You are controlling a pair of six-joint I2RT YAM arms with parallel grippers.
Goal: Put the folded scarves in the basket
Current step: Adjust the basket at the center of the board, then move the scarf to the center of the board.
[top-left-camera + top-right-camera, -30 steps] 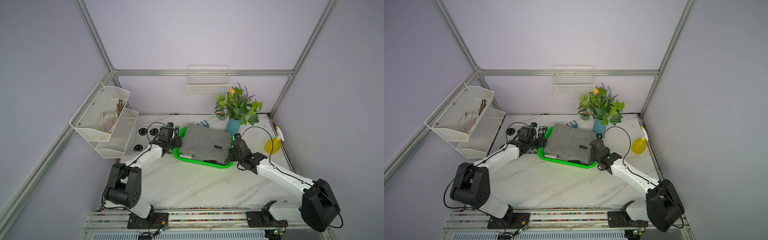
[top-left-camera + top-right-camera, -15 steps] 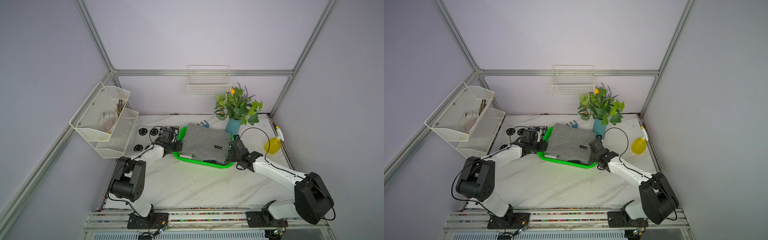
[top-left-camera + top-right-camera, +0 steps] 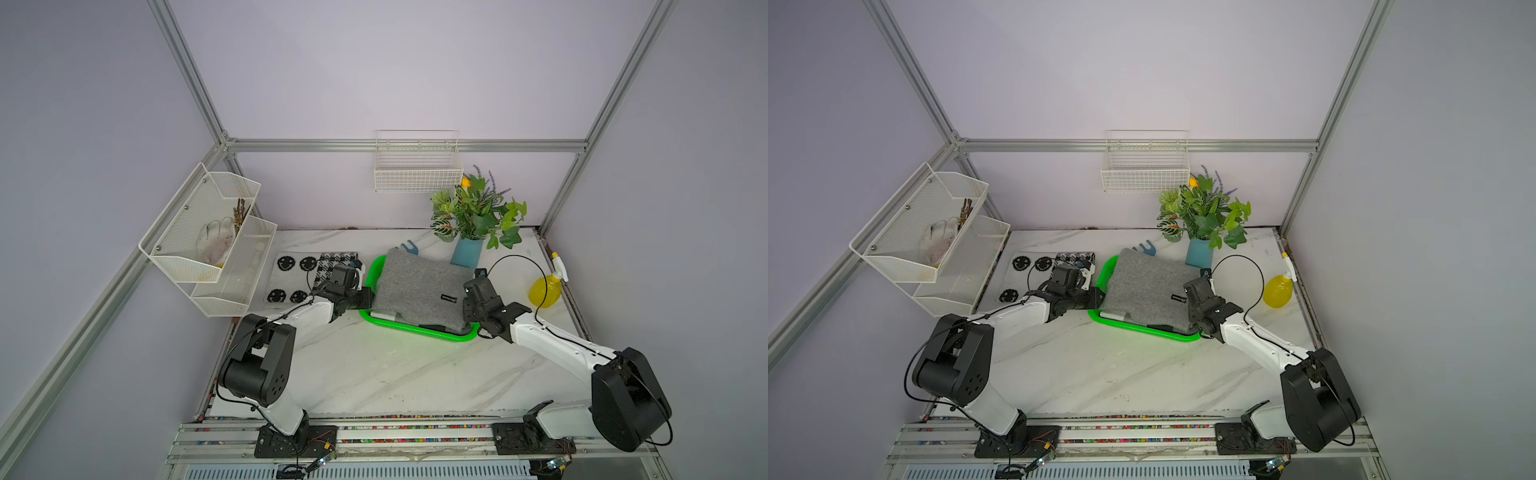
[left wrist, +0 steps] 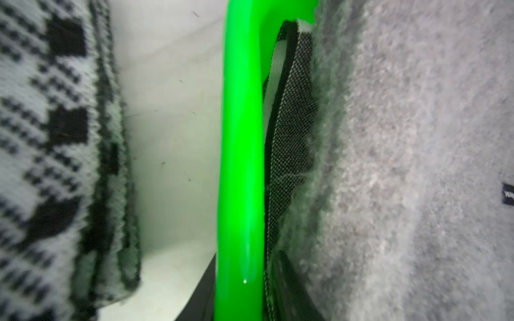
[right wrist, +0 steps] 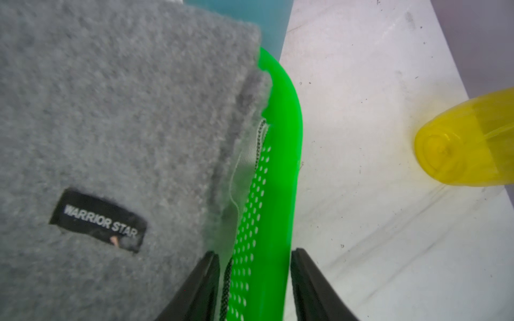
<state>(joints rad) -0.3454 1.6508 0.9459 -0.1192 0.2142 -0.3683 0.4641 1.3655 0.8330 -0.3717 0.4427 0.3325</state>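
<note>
Grey fleece folded scarf fills the bright green perforated plastic basket. The right pincer is half-wide and the left pincer narrow astride its rim, grip unclear. Avoid snagging cloth.

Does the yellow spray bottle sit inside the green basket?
No, the spray bottle stands on the table, well apart from the basket.

The scarf is plain grey with a black label, the basket bright green. The cloth is black-and-white check, the spray bottle yellow, the counter grey-veined white.
</note>
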